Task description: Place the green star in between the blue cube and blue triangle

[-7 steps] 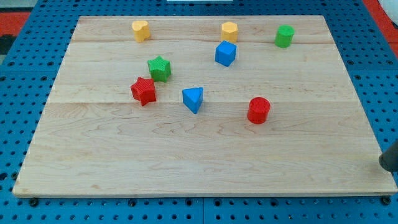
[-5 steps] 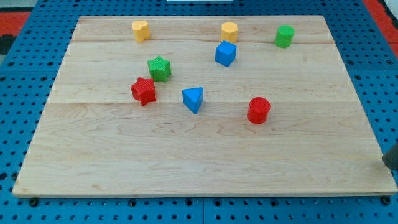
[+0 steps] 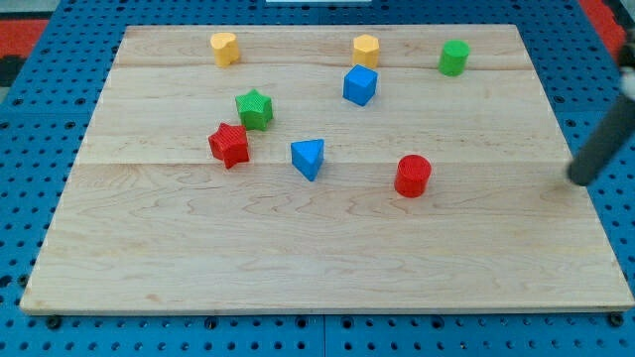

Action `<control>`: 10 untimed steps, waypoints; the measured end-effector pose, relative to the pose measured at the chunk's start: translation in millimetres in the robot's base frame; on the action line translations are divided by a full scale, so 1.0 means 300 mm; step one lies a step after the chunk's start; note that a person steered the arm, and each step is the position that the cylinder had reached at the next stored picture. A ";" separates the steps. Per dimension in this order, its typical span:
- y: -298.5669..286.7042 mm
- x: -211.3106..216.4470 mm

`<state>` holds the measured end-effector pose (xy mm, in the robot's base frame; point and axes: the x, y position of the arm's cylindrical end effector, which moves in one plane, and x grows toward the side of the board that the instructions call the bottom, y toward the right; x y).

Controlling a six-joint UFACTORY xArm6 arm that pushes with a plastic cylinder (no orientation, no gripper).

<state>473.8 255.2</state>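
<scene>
Working from the view's right edge: my tip point(image 3: 578, 180) sits well apart from every block, touching nothing. Green star point(image 3: 255, 108) lies left of the gap between blue cube point(image 3: 360, 85) and blue triangle point(image 3: 309, 157), needing a rightward push.

The rod point(image 3: 603, 144) at the right side of the frame is smeared by motion blur, so its outline is soft. Its upper length runs out past the right edge and is cut off there. My tip point(image 3: 576, 179) sits at the blurred lower end, over the right margin of the wooden board point(image 3: 317, 258), well to the right of the red cylinder point(image 3: 412, 176); whether it touches the wood cannot be told. The blue pegboard point(image 3: 40, 119) around the board is cropped on every side. The red patches point(image 3: 25, 22) in the upper corners are cut off too.
</scene>
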 end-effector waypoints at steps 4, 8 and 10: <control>-1.278 0.308; -1.189 -0.402; -1.064 -0.392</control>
<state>356.2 -64.0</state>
